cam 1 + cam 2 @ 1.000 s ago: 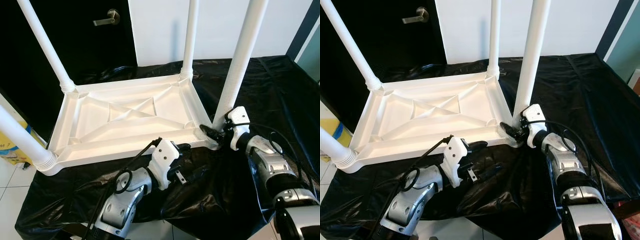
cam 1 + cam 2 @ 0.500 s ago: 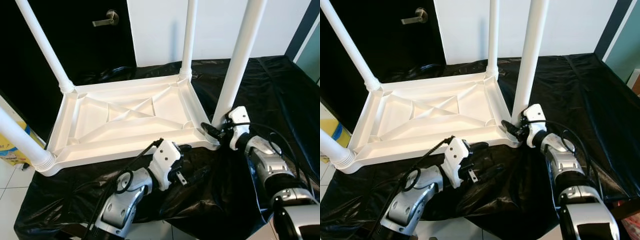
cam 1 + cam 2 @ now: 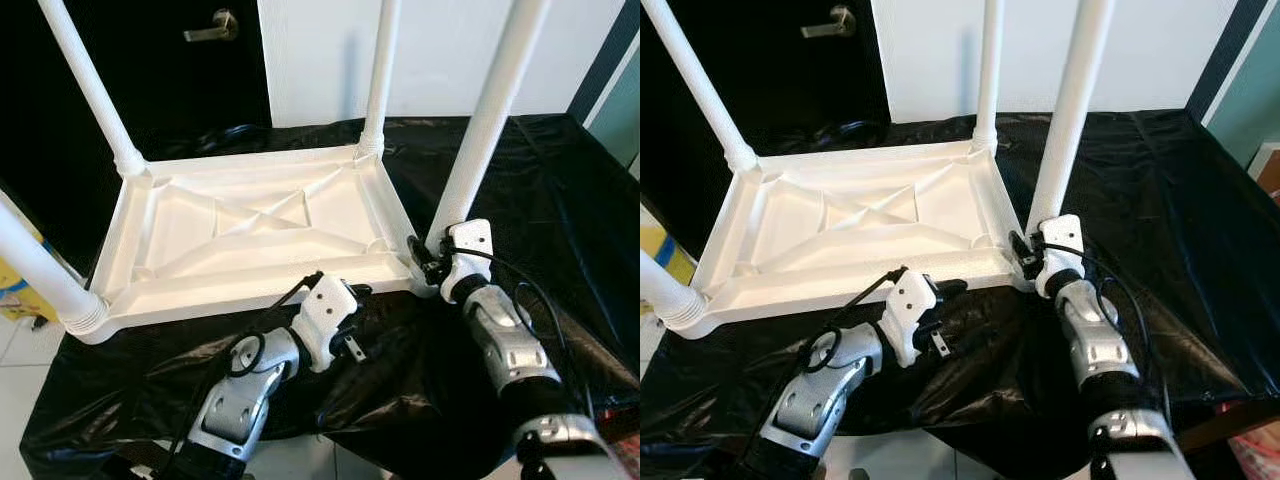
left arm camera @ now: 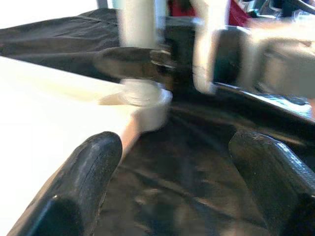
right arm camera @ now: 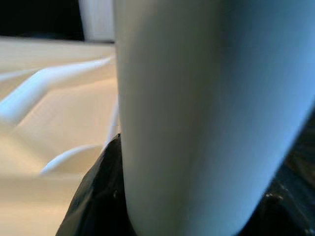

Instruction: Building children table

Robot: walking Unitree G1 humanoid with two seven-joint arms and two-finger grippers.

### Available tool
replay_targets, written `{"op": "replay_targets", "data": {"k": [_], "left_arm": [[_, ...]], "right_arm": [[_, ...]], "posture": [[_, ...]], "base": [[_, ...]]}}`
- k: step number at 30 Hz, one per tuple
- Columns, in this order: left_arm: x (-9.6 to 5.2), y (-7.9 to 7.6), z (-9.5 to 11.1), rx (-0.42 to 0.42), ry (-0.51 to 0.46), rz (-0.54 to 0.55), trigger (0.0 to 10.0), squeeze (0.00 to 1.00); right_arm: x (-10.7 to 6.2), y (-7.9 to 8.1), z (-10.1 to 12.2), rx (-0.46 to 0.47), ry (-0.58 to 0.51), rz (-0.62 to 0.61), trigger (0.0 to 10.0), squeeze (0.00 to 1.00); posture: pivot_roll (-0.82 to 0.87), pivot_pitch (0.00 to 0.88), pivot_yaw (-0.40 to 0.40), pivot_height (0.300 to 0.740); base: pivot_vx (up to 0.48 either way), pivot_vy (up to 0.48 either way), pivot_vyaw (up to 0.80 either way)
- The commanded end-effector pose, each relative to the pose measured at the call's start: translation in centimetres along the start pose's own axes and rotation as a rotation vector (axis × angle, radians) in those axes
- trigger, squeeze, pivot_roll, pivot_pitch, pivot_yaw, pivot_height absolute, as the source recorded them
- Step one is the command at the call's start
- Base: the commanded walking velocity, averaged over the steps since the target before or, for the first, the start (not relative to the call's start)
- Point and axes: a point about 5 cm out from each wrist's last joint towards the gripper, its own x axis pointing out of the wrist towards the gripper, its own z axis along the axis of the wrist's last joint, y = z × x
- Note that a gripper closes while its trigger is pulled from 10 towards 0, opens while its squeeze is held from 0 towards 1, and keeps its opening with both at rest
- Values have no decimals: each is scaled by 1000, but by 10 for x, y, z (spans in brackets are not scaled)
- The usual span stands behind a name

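Left eye view: the upturned white tabletop [image 3: 250, 235] lies on a black sheet [image 3: 560, 190], its left end overhanging the floor. The right gripper [image 3: 425, 262] is clamped round the near-right leg [image 3: 480, 140] at its base. The left gripper [image 4: 172, 172], fingers spread, hovers beside the tabletop's near edge. A dark door [image 3: 150, 60] stands behind.

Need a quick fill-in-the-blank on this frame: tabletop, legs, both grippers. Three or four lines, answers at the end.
1. The white tabletop lies upside down on a ____ sheet.
2. The right gripper is at the base of the ____ leg nearest it.
3. The left gripper, below the tabletop's near edge, has its fingers ____.
4. The number of legs standing up from the tabletop is ____.

Missing words: black; white; open; four
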Motion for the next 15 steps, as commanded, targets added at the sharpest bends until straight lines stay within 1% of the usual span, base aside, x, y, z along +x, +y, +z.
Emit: {"op": "replay_targets", "data": {"k": [1,3,4,6,7,8,9,10,14,15], "left_arm": [[-1,14,-2,-2,23,212,10000,0],[-1,20,-2,-3,25,243,10000,0],[-1,20,-2,-3,25,243,10000,0],[-4,31,0,0,24,303,10000,0],[-4,31,0,0,24,303,10000,0],[-5,35,1,1,24,324,10000,0],[-7,44,3,2,23,359,10000,0],[-7,44,3,2,23,359,10000,0],[-12,53,6,21,34,386,10000,0],[-12,53,6,21,34,386,10000,0]], "right_arm": [[-11,-1,-19,-45,96,-77,10000,0],[-16,9,-20,-34,88,-130,10000,0],[-16,9,-20,-34,88,-130,10000,0],[-18,18,-19,-20,85,-157,10000,0],[-18,18,-19,-20,85,-157,10000,0],[-18,19,-18,-17,86,-165,10000,0],[-16,17,-17,-18,85,-182,10000,0],[-16,17,-17,-18,85,-182,10000,0],[-16,14,-12,-32,69,-212,10000,0],[-16,14,-12,-32,69,-212,10000,0]], "posture": [[-86,54,-50,740],[-79,47,-52,740],[-79,47,-52,740],[-67,40,-50,740],[-67,40,-50,740],[-66,39,-50,740],[-64,39,-50,740],[-64,39,-50,740],[-55,50,-47,740],[-55,50,-47,740]], "base": [[0,0,0],[0,0,0],[0,0,0],[0,0,0],[0,0,0],[0,0,0],[0,0,0],[0,0,0],[0,0,0],[0,0,0]]}}
